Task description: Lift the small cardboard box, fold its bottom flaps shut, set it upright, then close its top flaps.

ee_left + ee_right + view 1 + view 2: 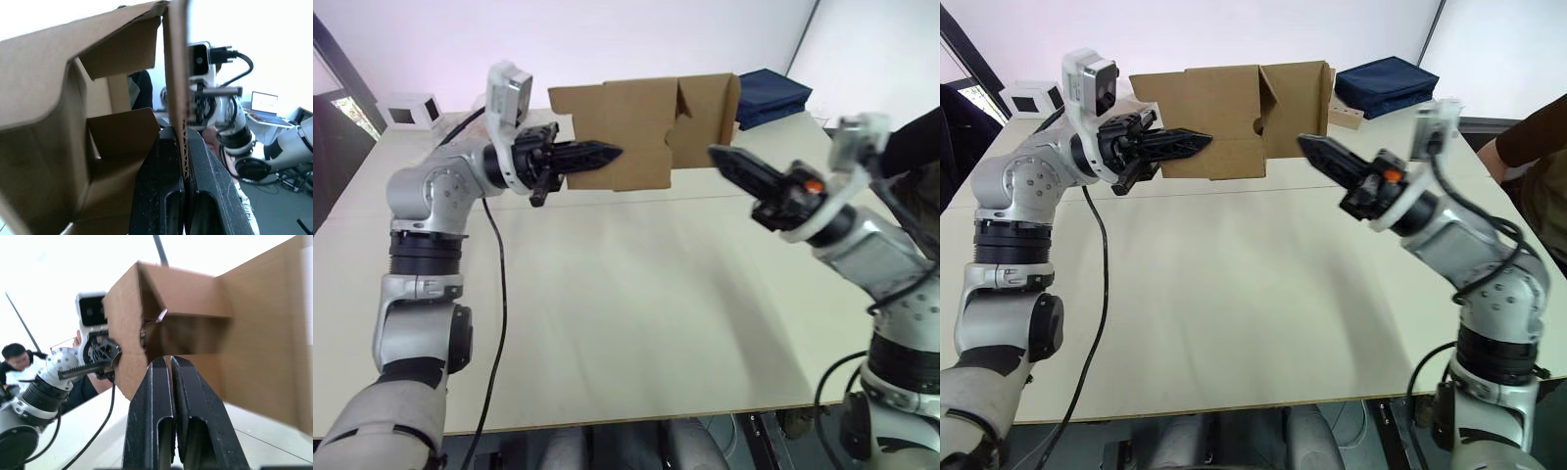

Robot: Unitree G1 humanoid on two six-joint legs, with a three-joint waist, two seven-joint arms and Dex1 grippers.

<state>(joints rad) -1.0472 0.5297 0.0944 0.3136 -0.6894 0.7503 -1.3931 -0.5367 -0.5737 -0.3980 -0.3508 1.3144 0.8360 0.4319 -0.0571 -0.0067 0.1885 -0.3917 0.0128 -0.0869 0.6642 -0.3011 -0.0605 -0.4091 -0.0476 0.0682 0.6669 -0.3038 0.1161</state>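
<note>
Left wrist view shows the left gripper (185, 161) with its 2 black fingers clamped on a thin cardboard wall of the small cardboard box (641, 132), which it holds in the air above the far part of the pale table (626, 313). The carton's flaps (573, 101) stand open, its hollow inside visible. The right gripper (720, 157) hovers just beside the box's right side, fingers pressed together on nothing. A dark blue folded cloth (1386, 83) and a white cube (411, 110) rest farther back.
</note>
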